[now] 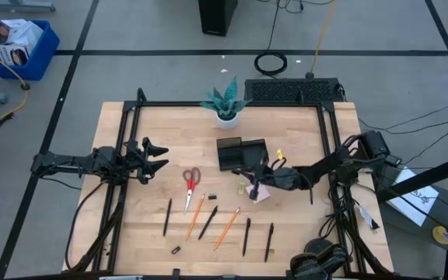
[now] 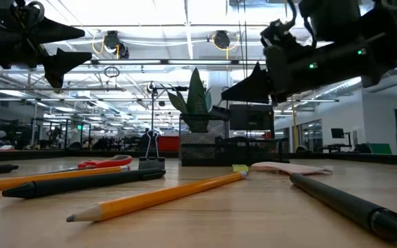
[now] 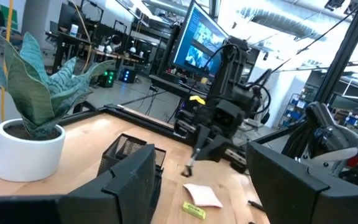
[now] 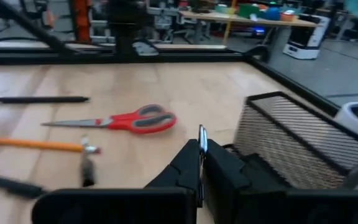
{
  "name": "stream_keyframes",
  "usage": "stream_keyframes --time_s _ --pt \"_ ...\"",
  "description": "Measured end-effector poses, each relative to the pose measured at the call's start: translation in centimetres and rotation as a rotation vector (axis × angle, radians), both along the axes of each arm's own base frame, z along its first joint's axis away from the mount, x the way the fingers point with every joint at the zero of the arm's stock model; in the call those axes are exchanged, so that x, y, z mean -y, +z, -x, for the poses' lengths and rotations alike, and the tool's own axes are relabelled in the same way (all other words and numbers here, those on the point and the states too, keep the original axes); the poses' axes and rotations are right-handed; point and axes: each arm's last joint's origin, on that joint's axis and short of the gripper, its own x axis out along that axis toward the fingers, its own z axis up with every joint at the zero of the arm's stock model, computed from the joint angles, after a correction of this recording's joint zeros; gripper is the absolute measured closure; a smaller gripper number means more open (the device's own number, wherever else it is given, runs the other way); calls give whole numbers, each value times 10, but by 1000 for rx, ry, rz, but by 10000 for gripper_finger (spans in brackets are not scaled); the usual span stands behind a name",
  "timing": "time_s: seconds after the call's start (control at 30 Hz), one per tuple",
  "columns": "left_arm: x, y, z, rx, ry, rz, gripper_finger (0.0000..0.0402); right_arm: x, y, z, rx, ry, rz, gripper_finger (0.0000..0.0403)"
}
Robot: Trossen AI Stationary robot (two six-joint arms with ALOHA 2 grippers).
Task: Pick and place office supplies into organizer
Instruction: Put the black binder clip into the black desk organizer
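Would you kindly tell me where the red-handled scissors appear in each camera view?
High view: red-handled scissors lie left of centre, below-left of the organizer.
Low view: red handles lie low at left.
Left wrist view: not in it.
Right wrist view: scissors at centre-left.
Shared landmark: the organizer.

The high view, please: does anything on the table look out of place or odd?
Nothing looks damaged or spilled. The scissors, pens and pencils lie loosely scattered on the table, outside the organizer; the sticky-note pad sits askew.
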Motion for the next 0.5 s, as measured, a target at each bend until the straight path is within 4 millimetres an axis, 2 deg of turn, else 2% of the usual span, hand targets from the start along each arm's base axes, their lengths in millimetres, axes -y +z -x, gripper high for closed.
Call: stream_keyframes --time_s 0.23,0.37,0.5 --pt "0 1 0 12 1 -4 146 17 4 -9 -10 -17 -5 392" --pt "0 1 0 10 7 -18 146 23 3 -14 -99 -22 70 392" --pt "0 1 0 10 10 -18 146 27 2 -15 -128 -39 66 392"
